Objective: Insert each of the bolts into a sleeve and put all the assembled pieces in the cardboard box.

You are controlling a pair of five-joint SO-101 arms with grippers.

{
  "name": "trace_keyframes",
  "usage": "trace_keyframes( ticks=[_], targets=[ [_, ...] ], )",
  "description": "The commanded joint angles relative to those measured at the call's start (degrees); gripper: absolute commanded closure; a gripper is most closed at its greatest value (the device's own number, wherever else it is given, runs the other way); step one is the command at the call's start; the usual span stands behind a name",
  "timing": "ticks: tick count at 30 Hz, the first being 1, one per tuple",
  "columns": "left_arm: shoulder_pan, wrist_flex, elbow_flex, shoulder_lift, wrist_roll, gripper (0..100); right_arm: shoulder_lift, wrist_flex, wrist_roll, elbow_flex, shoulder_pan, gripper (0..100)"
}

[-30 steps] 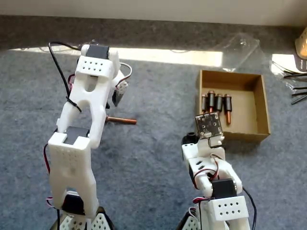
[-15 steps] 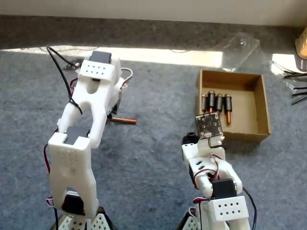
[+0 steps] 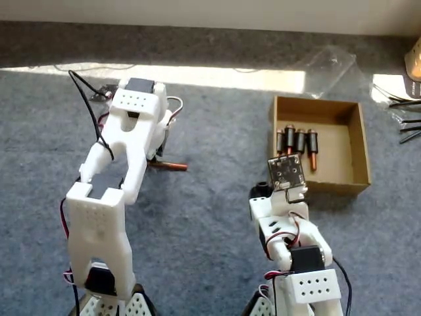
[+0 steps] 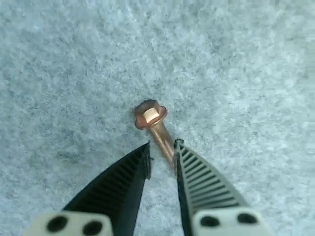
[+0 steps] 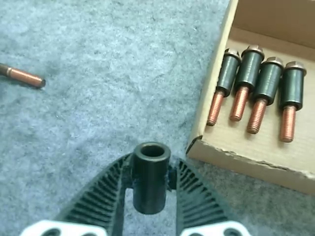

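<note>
A copper bolt [image 4: 150, 114] lies on the grey carpet, hex head pointing away from my left gripper [image 4: 162, 146]. Its shaft runs between the open fingers, close against one of them. In the high view the left arm [image 3: 135, 125] stands over the head end of the bolt [image 3: 172, 166]. My right gripper [image 5: 150, 164] is shut on a black sleeve [image 5: 149, 179] held upright with its bore showing. It hovers just off the near left corner of the cardboard box [image 3: 335, 187]. Several bolt-in-sleeve pieces [image 5: 256, 91] lie side by side in the box [image 5: 256, 160].
A clear plastic sheet [image 3: 329, 66] lies behind the box. Black rods [image 3: 404, 122] stick in from the right edge. A dark strip of floor [image 3: 197, 43] borders the carpet at the back. Open carpet [image 3: 210, 217] lies between the two arms.
The left arm's wrist has come down over the head end of the bolt, covering more of it. The right arm and its sleeve have not moved.
</note>
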Motion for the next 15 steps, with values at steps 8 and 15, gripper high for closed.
trace_keyframes(
  ticks=[8, 15],
  targets=[
    [-0.7, 0.0, 0.2, -1.2, 0.5, 91, -0.8, -2.1, 1.1, -0.7, 0.6, 99.5],
    [-0.7, 1.9, 0.2, -1.2, 0.4, 91, -0.8, -2.1, 1.1, -0.7, 0.6, 99.5]
  ],
)
